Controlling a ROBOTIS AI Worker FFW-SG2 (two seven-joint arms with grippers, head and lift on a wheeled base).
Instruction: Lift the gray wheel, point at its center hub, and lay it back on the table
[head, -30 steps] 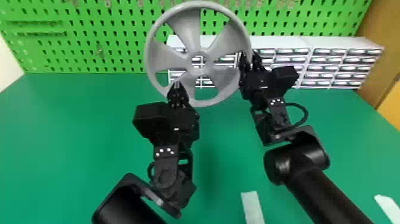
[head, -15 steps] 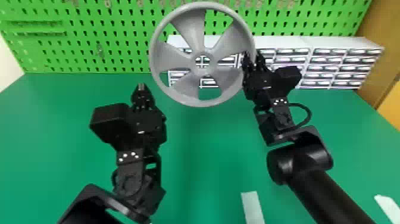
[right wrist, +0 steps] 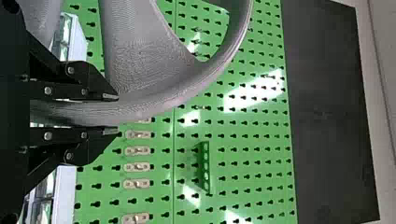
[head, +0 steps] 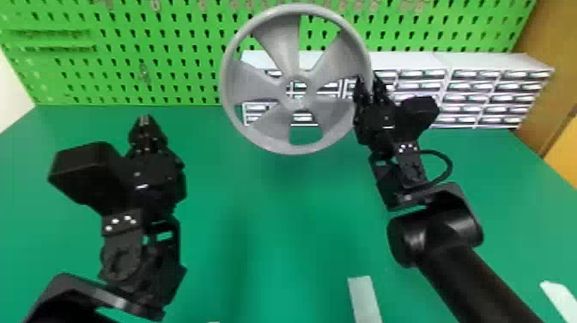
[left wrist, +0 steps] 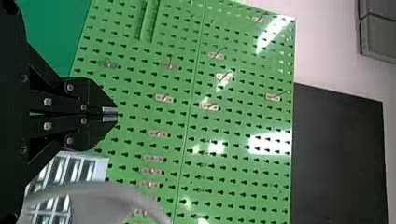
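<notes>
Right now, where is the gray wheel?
In the head view, the gray wheel is raised near the middle, before the green pegboard, its rim held at its right side by the right gripper.

head: above, forward-down, farther | wrists: close-in, facing pegboard (head: 184, 38) | shared by all: pegboard

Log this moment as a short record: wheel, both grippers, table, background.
wheel: off the table, roughly upright, five-spoked, open side gaps between spokes
wheel support: rim between the fingers of the right gripper
left gripper: empty, fingers together, left of the wheel, not touching it
table: green, pale strip near its front
background: white drawer units behind the wheel, green pegboard beyond
</notes>
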